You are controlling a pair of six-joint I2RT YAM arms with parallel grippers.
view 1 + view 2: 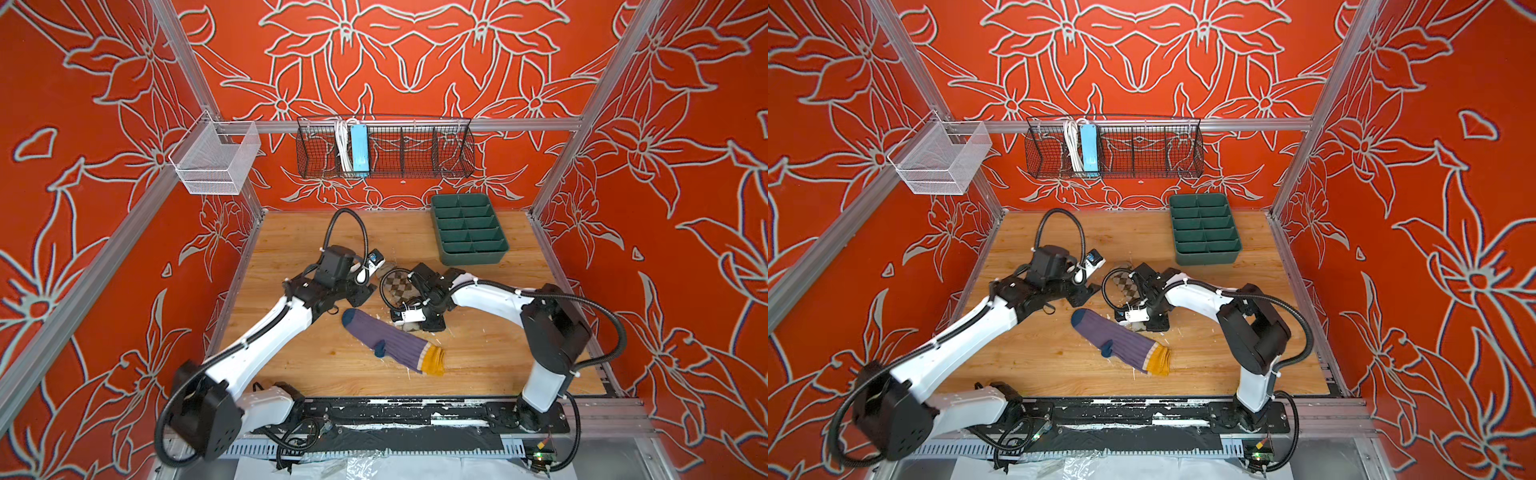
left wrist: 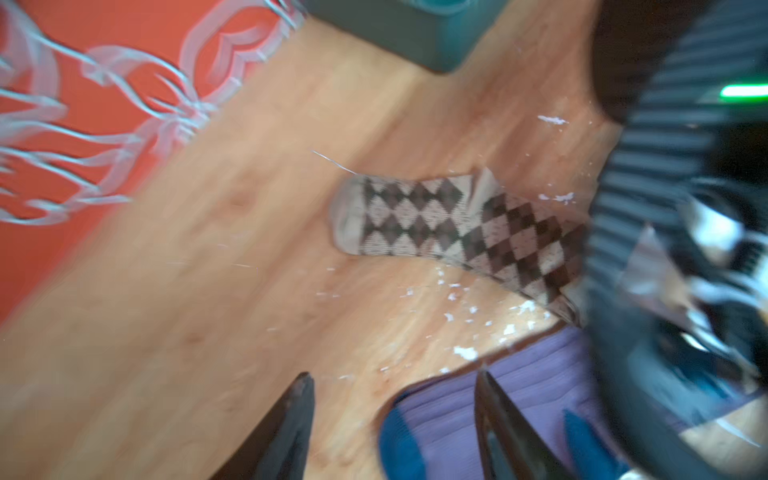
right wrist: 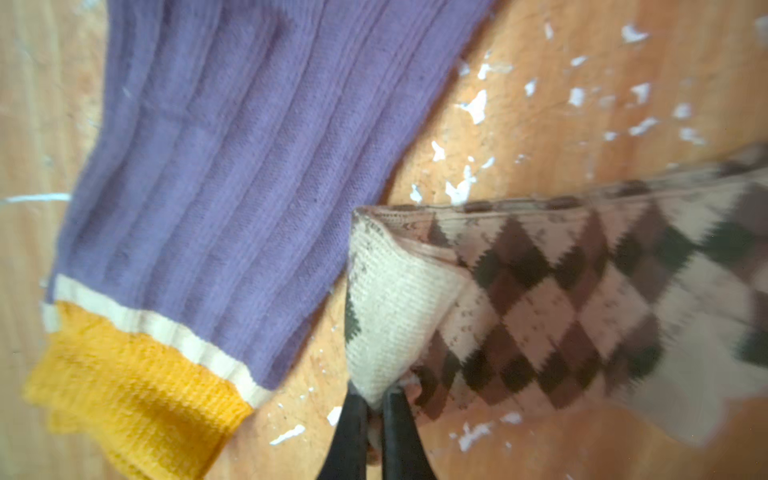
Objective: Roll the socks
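The right pincer (image 3: 376,401) clamped the argyle sock (image 3: 561,299) by its cuff, likely to start rolling; the left pincer (image 2: 395,378) hung apart.

I can read no word, number or brand anywhere here. The small blue-and-white tag (image 1: 376,257) on my left wrist, nearer to me than the black wire basket (image 1: 415,164), is too small to make out. The light-blue power strip (image 1: 359,149) standing inside that basket shows no print that I can read.
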